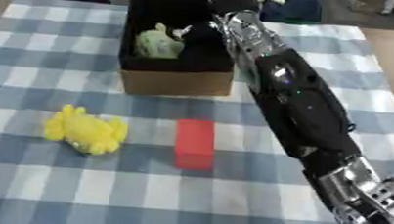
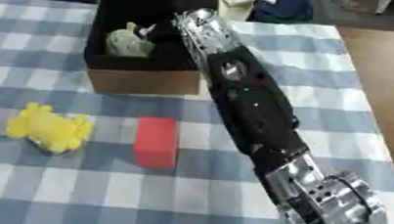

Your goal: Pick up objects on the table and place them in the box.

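Right hand (image 1: 188, 32) reaches into the box (image 1: 177, 81) beside a green toy (image 1: 157, 44); finger state unclear; withdrawing could snag the wall.

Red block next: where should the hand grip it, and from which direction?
Judging by its pose, take the red block across its two long side faces, coming straight down from above. It lies flat on the checked cloth, narrow side to side, apart from the yellow toy.

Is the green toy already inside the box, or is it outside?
Inside. The green toy lies on the dark floor of the box, enclosed by its walls. The right hand reaches in beside it.
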### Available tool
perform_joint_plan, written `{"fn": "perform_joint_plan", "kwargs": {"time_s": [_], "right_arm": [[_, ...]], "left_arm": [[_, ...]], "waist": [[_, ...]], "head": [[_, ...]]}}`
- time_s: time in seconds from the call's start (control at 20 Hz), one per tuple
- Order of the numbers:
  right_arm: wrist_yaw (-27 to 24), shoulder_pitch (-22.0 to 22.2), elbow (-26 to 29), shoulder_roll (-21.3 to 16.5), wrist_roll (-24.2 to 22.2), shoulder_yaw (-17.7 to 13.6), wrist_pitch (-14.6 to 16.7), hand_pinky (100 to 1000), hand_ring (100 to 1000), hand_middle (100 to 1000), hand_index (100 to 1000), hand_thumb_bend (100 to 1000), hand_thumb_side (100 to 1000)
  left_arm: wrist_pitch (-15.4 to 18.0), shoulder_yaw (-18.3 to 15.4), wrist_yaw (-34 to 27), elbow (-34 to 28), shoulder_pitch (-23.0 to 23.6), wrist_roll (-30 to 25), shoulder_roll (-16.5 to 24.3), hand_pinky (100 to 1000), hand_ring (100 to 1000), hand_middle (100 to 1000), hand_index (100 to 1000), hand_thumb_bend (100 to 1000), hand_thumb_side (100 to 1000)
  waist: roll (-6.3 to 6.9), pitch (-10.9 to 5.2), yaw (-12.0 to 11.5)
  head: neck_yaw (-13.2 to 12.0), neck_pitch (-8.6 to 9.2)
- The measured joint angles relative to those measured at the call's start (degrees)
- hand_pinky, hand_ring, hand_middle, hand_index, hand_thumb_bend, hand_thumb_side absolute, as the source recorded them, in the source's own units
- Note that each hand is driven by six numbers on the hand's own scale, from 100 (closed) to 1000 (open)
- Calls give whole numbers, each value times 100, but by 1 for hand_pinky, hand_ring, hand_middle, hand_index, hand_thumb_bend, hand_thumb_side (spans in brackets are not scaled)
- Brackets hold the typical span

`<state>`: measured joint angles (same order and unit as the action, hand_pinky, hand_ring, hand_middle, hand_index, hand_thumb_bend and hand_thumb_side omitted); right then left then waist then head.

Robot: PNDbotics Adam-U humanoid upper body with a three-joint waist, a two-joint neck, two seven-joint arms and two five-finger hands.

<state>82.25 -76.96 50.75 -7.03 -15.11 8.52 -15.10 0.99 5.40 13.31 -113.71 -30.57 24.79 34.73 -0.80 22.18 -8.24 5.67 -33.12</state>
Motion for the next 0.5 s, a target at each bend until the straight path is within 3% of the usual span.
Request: {"fn": "perform_joint_plan", "kwargs": {"time_s": [0.15,0.2,0.5], "right_arm": [[-525,-4,512,-233,-136,120,152,988,984,914,980,557,815],[-751,5,744,-375,-219,203,234,987,983,912,979,580,813],[-2205,365,2509,-1368,-1005,780,598,981,975,908,972,521,826]], "left_arm": [[-5,-2,0,0,58,5,0,578,745,675,833,100,986],[-8,-3,1,0,83,10,1,578,745,675,833,100,984],[-29,-38,11,0,159,57,11,578,745,675,833,100,985]], "waist": [[-4,-17,73],[-6,-27,99],[-5,-66,205]], "head": [[-66,-9],[-100,-11],[-258,-16]]}}
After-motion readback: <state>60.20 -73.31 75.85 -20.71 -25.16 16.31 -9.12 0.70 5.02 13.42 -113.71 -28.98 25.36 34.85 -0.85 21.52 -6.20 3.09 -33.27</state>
